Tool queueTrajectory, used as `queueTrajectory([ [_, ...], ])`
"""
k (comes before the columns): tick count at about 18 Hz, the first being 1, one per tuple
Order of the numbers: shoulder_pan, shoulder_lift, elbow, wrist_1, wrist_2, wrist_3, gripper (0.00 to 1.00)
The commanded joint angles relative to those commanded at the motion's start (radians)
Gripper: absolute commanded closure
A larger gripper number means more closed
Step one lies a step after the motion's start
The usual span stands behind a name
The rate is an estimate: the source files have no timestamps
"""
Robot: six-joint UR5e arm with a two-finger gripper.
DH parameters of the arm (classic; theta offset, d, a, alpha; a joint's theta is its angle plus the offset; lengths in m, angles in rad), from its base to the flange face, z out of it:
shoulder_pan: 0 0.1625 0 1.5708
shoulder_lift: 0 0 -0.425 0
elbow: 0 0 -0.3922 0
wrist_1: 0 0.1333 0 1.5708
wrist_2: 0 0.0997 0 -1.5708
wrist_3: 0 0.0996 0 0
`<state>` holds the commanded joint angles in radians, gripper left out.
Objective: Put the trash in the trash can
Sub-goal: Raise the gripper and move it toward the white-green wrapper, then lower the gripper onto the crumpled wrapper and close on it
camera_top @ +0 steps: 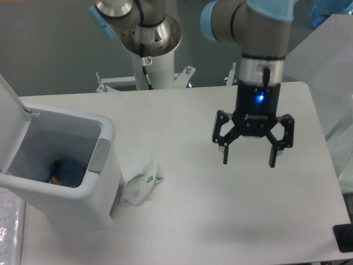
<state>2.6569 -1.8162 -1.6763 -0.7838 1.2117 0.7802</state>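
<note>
Overhead, the fixed camera looks down on a smooth white tabletop (220,221) with rounded corners, set against a dull grey wall. At the far edge, near the middle, stands the arm's white pedestal (153,52), with a metal bracket at its foot. Pale translucent sheeting (325,61) hangs past the right edge, and a small black object (345,238) sits at the near right corner.

At the left edge stands the boxy white plastic trash can (66,171), its hinged white lid (10,124) swung up and back on the left side and its grey latch (99,155) on the rim facing right. Down inside it lies the crushed clear plastic bottle with bluish label (65,170), only partly seen, so its long axis cannot be made out.

Touching the can's right wall, on the tabletop, lies the crumpled white wrapper with green print (140,179). Its long axis runs roughly from the far right down to the near left, with the green print toward its right end.

Well to the right of the wrapper, toward the right edge, the black two-finger gripper (248,157) hangs above the tabletop, pointing down at a slant, a blue light glowing on its body. Its 2 fingers (272,157) are spread wide apart and hold nothing.
</note>
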Motion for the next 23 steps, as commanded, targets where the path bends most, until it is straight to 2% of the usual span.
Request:
queueTrajectory([
  [3, -0.003, 0.006, -0.117, 0.0, 0.066, 0.205, 0.0],
  [6, -0.037, 0.006, -0.187, -0.005, 0.103, 0.338, 0.0],
  [8, -0.08, 0.009, -0.203, -0.008, 0.106, 0.329, 0.0],
  [12, -0.152, 0.021, -0.281, -0.005, 0.101, 0.31, 0.0],
  [16, -0.233, 0.02, -0.309, -0.006, 0.101, 0.226, 0.0],
  [23, -0.285, 0.017, -0.327, 0.002, 0.098, 0.163, 0.0],
])
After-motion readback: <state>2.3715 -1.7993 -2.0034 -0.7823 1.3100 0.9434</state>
